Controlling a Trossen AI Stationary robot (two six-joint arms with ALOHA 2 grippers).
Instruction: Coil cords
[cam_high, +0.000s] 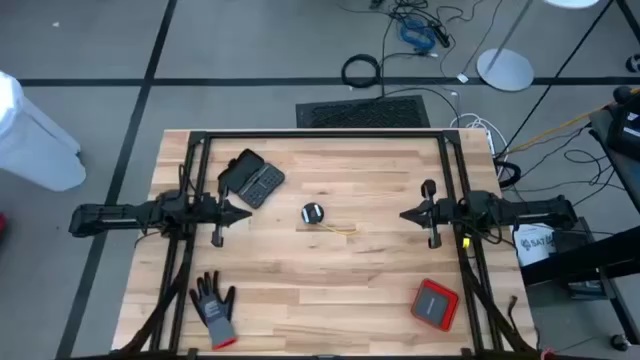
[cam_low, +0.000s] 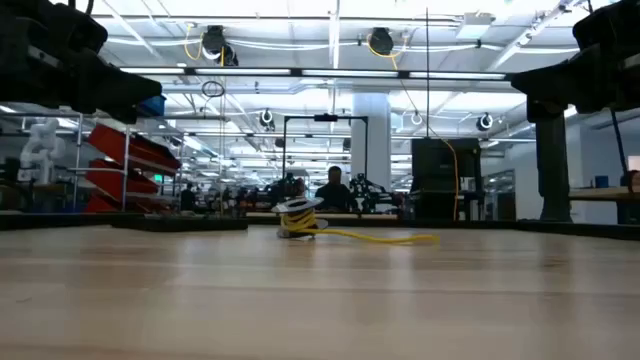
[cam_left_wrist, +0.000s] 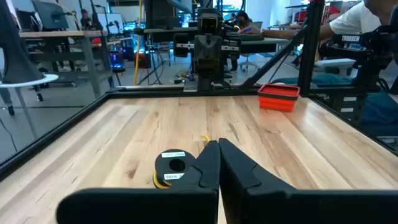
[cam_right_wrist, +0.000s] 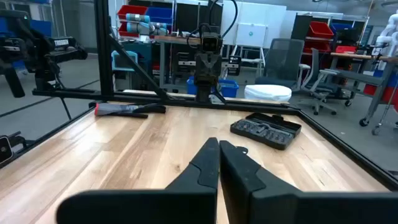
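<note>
High view: both arms lie level over the wooden worktop (cam_high: 330, 290), tips facing each other. Left pincer (cam_high: 243, 212) pressed together, holding nothing. Right pincer (cam_high: 407, 214) also pressed together and empty. The yellow cord (cam_high: 320, 217) lies between the two tips, nearer the left one. Its black round part (cam_high: 313, 212) is the end closest to the left pincer, and a short yellow tail runs from it toward the right pincer, so the long axis roughly follows the line between the tips. Black tool case (cam_high: 252, 179) sits just beside the left pincer, on the far side. Grey glove (cam_high: 214, 308) is near the left arm's front side; red box (cam_high: 434, 303) is near the right arm's front side.

Low view: cord (cam_low: 330, 228) flat on the worktop, coil at one end, tail trailing sideways along the surface. Both arms above it, clear of it.

Left wrist view: left pincer (cam_left_wrist: 217, 165) fingers touching. Cord spool (cam_left_wrist: 172, 168) just ahead and a bit off to one side of the tip; not touching. Red box (cam_left_wrist: 278, 97) well beyond.

Right wrist view: right pincer (cam_right_wrist: 219, 158) fingers touching. Tool case (cam_right_wrist: 266, 129) and glove (cam_right_wrist: 127, 109) ahead, well apart from it.
</note>
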